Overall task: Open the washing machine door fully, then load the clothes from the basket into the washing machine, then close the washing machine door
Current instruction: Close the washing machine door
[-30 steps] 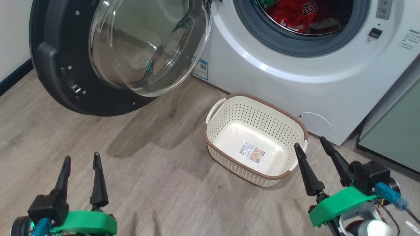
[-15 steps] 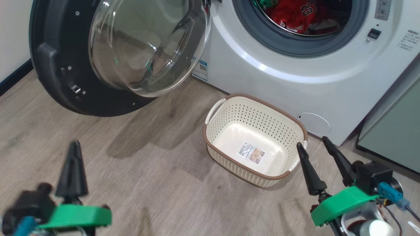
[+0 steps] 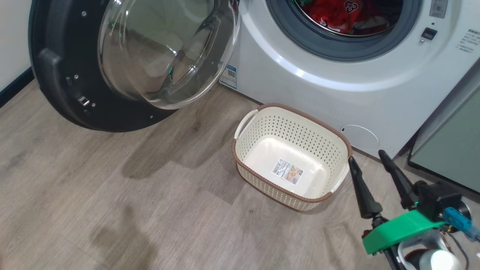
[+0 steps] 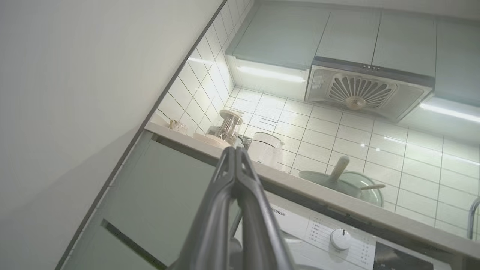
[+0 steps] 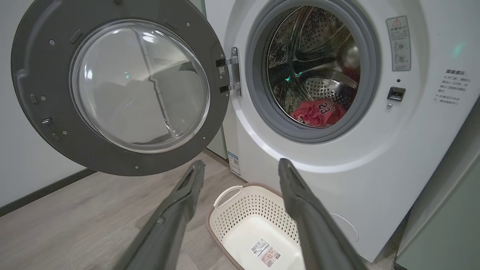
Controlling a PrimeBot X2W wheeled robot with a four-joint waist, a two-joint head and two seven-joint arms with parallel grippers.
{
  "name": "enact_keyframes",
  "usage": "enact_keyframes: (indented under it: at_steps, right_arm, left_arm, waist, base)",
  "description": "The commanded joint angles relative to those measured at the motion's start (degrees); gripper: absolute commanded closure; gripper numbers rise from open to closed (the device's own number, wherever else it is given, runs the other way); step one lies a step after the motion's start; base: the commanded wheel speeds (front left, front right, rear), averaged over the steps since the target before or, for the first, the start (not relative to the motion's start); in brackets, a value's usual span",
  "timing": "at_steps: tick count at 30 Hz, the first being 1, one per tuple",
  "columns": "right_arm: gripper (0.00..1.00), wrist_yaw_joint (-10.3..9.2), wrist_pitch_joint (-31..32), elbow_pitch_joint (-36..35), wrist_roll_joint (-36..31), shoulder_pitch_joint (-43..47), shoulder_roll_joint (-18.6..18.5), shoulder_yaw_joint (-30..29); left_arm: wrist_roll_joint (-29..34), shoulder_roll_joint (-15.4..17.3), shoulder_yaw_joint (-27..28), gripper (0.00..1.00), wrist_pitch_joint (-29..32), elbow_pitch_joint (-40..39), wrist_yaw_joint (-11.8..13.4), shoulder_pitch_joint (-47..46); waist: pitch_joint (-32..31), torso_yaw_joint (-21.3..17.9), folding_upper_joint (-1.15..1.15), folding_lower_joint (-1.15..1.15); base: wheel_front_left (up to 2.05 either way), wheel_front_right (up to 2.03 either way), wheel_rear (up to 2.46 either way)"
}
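Left pincer [image 4: 235, 150]: closed, fingers pressed together, nothing held.
Right pincer [image 3: 366, 156]: held open, nothing gripped.
Basket [image 3: 296, 129]: set on floor [image 3: 112, 187], just left of right pincer's tips.
Door [image 3: 56, 75]: swung wide, ahead-left of right pincer.
Clothes [image 3: 337, 15]: red, lodged in drum [image 5: 318, 48], ahead of right pincer, beyond basket.

One washing machine [image 3: 300, 75], one round door [image 3: 56, 93], one cream basket [image 3: 262, 129], one red garment [image 3: 335, 17], and two grippers: the left gripper [image 4: 235, 150] and the right gripper [image 3: 366, 155].
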Motion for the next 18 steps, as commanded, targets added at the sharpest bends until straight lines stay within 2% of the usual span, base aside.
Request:
enact_keyframes:
  at_steps: [1, 4, 9, 14, 18]
  right_arm:
    - [0.0, 0.0, -0.6, -2.39, -0.39, -1.27, -0.54, 0.91]
    - [0.0, 0.0, -0.48, -3.33, -0.63, -0.85, -0.54, 0.36]
    - [0.0, 0.0, 0.14, -4.9, -1.24, -0.98, -0.54, 0.41]
    - [0.0, 0.0, 0.47, -5.47, -1.57, -1.83, -0.54, 0.68]
    - [0.0, 0.0, 0.49, -5.6, -1.72, -2.15, -0.54, 0.44]
  left_arm:
    - [-2.16, 3.38, 2.65, 1.0, 1.73, 0.93, -0.26, -4.38]
    - [-8.46, 6.11, 4.54, 1.0, 5.83, 11.66, 0.1, -12.43]
    - [-14.85, 10.9, 7.56, 1.0, 11.41, 30.96, 1.94, -22.41]
    - [-17.13, 15.24, 9.78, 1.0, 14.52, 46.14, 3.17, -26.23]
    - [-18.82, 16.29, 10.34, 1.0, 17.42, 54.06, 2.76, -26.87]
  waist:
    - [0.14, -0.06, 0.0, 0.0]
    - [0.57, -0.21, 0.0, 0.0]
    - [2.02, -2.07, 0.0, 0.0]
    - [3.58, -4.48, 0.0, 0.0]
    - [4.55, -5.49, 0.0, 0.0]
  base:
    - [0.0, 0.0, 0.0]
    - [0.0, 0.0, 0.0]
    - [0.0, 0.0, 0.0]
    - [0.0, 0.0, 0.0]
    - [0.0, 0.0, 0.0]
